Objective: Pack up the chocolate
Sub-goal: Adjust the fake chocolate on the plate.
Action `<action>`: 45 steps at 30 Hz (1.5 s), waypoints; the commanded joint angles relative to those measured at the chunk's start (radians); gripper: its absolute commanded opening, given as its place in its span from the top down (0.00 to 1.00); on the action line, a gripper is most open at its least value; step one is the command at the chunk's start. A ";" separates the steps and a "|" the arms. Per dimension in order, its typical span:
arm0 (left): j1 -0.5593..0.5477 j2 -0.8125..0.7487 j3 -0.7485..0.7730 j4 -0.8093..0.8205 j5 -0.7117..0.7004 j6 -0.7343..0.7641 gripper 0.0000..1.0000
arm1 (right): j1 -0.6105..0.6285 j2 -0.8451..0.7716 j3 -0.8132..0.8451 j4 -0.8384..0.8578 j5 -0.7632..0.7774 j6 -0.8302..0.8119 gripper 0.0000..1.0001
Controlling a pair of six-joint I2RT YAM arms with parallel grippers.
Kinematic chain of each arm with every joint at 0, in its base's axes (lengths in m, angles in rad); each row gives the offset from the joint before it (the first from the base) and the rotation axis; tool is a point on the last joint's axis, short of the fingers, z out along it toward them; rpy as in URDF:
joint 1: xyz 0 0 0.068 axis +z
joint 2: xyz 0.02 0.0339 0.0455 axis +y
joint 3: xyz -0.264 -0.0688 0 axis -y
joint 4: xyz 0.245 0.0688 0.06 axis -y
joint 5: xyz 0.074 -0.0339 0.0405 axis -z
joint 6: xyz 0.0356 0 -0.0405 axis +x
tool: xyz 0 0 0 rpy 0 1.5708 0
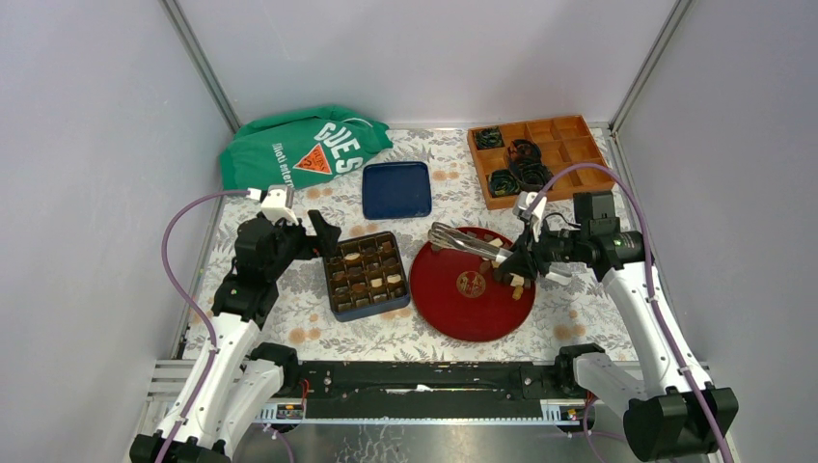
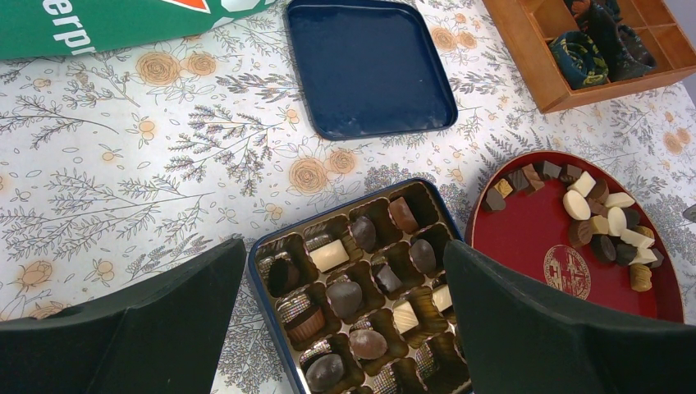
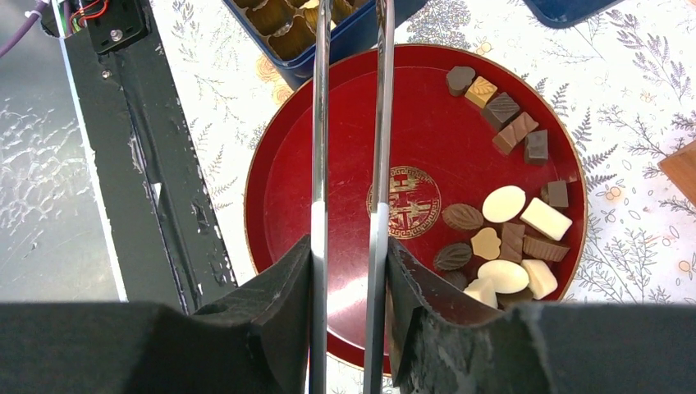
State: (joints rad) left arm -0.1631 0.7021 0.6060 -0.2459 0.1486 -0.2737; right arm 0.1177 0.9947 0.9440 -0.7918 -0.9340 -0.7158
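Chocolate pieces, dark, brown and cream-white, lie on the right part of the red plate; they also show in the left wrist view. The blue box stands left of the plate, with pieces in several of its cups. My right gripper is shut on metal tongs that reach over the plate toward the box; their tips are out of the wrist view. My left gripper is open and empty above the box.
The box's blue lid lies behind the box. A green bag is at the back left. A wooden divided tray with dark rolled-up cloths stands at the back right. A black rail runs along the near edge.
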 commanded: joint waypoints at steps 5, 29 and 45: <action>0.000 -0.012 0.034 0.006 -0.007 0.013 0.01 | -0.015 -0.032 -0.016 0.048 -0.045 0.015 0.61; 0.001 -0.017 0.034 0.006 -0.004 0.013 0.01 | -0.024 -0.034 -0.034 0.083 0.125 0.037 0.60; 0.000 -0.013 0.034 0.008 -0.001 0.011 0.01 | 0.013 0.164 0.032 0.016 0.490 0.084 0.62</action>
State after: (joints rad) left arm -0.1631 0.6952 0.6060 -0.2459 0.1490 -0.2737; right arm 0.1040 1.1358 0.9161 -0.7837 -0.5114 -0.6743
